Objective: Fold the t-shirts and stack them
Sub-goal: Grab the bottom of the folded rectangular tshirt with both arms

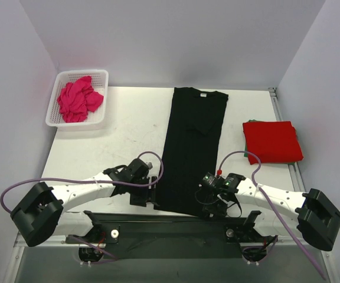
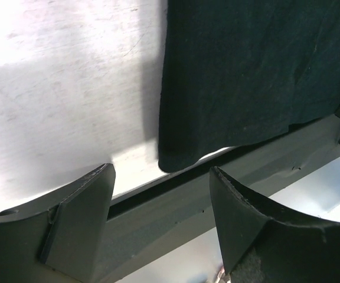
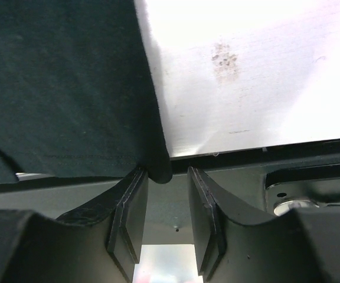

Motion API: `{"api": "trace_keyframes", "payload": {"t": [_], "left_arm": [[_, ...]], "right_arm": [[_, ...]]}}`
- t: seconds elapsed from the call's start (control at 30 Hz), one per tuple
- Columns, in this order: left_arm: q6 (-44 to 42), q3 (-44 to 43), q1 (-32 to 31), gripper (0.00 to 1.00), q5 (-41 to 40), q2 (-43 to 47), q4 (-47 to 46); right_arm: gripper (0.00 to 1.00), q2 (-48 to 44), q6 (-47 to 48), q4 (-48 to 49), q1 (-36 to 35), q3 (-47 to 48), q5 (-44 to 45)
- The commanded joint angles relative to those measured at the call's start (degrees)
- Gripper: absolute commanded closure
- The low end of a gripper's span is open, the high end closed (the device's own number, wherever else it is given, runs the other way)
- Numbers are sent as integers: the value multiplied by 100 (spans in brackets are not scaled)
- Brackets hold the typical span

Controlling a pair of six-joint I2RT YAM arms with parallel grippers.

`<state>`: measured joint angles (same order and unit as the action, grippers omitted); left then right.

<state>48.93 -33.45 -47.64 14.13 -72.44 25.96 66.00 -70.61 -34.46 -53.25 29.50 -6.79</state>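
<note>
**As both grippers flank its near hem, black t-shirt lies flat on the table**

Where the left gripper hangs low over the table's near edge, its jaws stand wide apart with nothing between them. The shirt's near left corner lies just beyond their tips, apart from both. In the top view this left gripper sits just beside the cloth's left edge.

The right gripper is at the opposite near corner. Its jaws are narrow, but a plain gap shows between them. The corner of the cloth droops into the mouth of that gap, touching the jaw on the view's left and clear of the other, so it is not pinched.

The black t-shirt is folded into a long narrow strip. It runs from the dark rail at the near edge to its collar at the far side.

To the right, well apart, the red t-shirt lies folded in a neat square on the table. At the far left corner, the pink t-shirt is crumpled inside a white mesh basket.
</note>
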Motion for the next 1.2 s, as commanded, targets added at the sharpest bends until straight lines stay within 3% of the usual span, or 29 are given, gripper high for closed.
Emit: {"api": "trace_keyframes", "payload": {"t": [0.0, 0.33, 0.43, 0.53, 0.7, 0.77, 1.0, 1.17], "left_arm": [[-32, -126, -87, 26, 125, -120, -424], [29, -170, -272, 32, 134, -630, -759], [20, -170, -308, 41, 73, -735, -715], [-14, -206, -334, 56, -94, -797, -470], [-24, -171, -369, 72, -296, -763, -267], [-32, -170, -378, 78, -410, -692, -144], [-41, -232, -378, 81, -833, -446, 348], [29, -179, -378, 76, -938, -200, 498]], "right_arm": [[67, -43, -164, -219, -36, -102, 151], [69, -78, -164, -211, -27, -163, 186], [72, -69, -137, -211, -27, -163, 213], [79, -78, -120, -202, -36, -163, 213], [99, -113, -129, -202, -36, -199, 230], [100, -131, -137, -202, -18, -199, 239], [100, -140, -164, -211, -10, -234, 204], [100, -131, -137, -211, -9, -225, 204]]}}
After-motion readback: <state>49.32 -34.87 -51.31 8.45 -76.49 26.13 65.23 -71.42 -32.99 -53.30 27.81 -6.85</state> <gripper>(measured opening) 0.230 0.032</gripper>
